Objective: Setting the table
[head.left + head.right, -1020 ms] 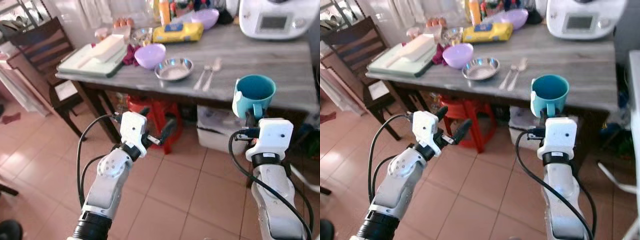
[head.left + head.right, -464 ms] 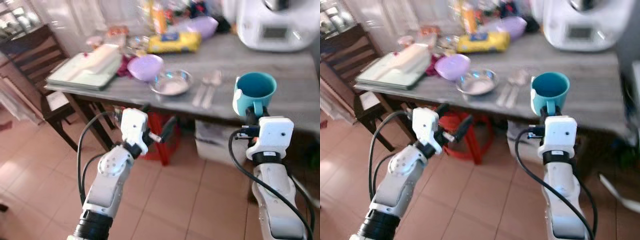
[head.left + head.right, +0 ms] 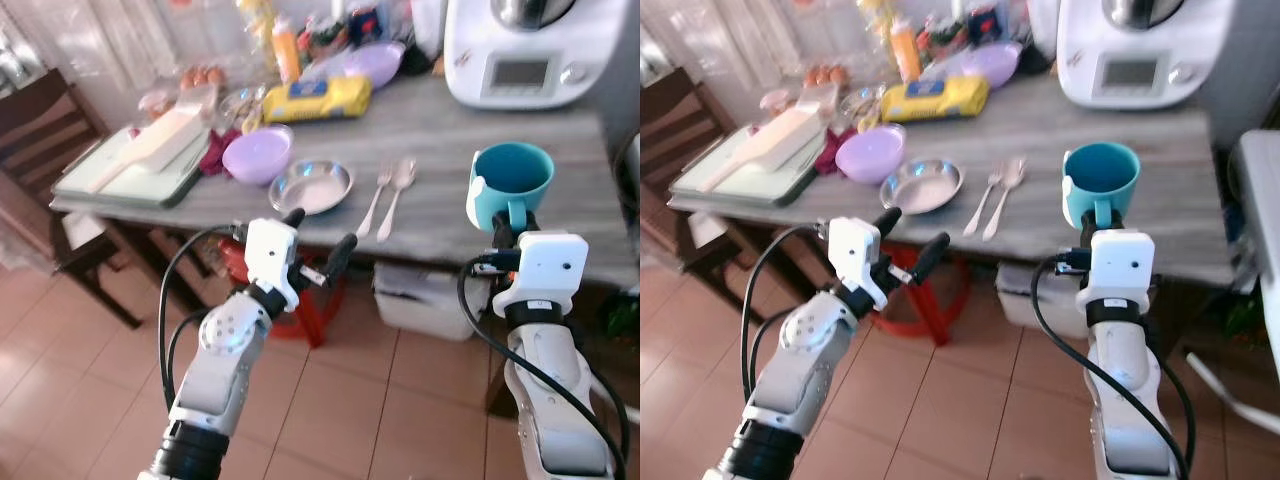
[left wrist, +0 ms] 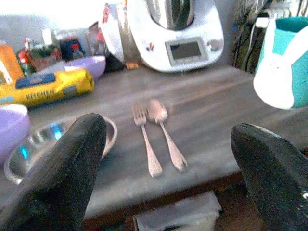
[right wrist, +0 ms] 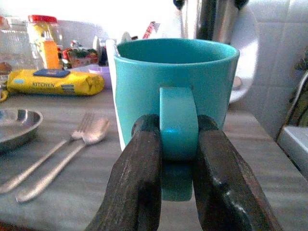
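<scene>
right gripper (image 5: 175, 144): fingers pinching the handle of the upright teal ceramic mug (image 3: 510, 185), held over the grey wooden table (image 3: 470, 130) edge | left gripper (image 3: 318, 240): fingers spread wide, holding nothing, before the table edge near the metal fork (image 3: 373, 203) and metal spoon (image 3: 395, 195)

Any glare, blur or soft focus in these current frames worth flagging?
Both eye views: mild blur, washed-out top edge. Left wrist view: left claw fingers soft, fork and spoon readable. Right wrist view: blown-out white behind the sharp teal mug, handle clamped by the right claw.
</scene>
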{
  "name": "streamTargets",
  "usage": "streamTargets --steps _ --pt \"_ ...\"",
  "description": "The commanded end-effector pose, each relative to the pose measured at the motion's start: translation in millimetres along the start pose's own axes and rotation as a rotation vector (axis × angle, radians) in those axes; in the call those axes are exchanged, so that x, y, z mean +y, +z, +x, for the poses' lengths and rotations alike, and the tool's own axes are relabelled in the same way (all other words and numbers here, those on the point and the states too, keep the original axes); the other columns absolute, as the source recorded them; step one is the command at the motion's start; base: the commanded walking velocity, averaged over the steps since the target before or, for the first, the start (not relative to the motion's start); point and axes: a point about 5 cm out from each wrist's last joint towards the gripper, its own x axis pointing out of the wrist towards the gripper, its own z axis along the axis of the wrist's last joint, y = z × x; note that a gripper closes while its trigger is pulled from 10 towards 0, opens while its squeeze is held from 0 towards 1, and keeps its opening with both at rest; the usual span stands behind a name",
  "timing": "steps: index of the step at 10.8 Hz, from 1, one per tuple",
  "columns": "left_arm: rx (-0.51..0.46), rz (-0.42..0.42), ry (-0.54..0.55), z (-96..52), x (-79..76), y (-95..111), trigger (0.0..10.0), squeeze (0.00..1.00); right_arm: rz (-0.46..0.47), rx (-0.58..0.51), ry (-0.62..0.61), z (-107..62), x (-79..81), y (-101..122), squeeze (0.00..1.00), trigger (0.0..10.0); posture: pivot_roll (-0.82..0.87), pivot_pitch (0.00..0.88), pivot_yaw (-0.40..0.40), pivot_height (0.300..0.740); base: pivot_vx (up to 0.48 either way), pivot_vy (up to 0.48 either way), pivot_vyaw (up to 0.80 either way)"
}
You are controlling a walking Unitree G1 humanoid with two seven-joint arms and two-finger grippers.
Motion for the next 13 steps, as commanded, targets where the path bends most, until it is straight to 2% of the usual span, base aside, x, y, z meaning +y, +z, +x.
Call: streamTargets --steps 1,7,13 --pt "0.015 0.022 0.039 -7.2 12.7 -0.3 10.0 0.00 0.025 -0.035 0.030 2.3 10.6 8.2 0.00 10.0 -0.13 0.085 0.171 0.740 0.319 0.000 0.00" --pt "0.014 0.029 0.052 -8.4 15.0 0.1 10.0 0.00 0.002 -0.060 0.061 4.7 14.1 12.0 0.00 10.0 -0.13 0.081 0.169 0.740 0.312 0.000 0.00" --pt "0.015 0.027 0.057 -9.3 14.1 0.2 10.0 0.00 -0.003 -0.062 0.064 7.0 14.9 12.6 0.00 10.0 -0.13 0.086 0.164 0.740 0.304 0.000 0.65"
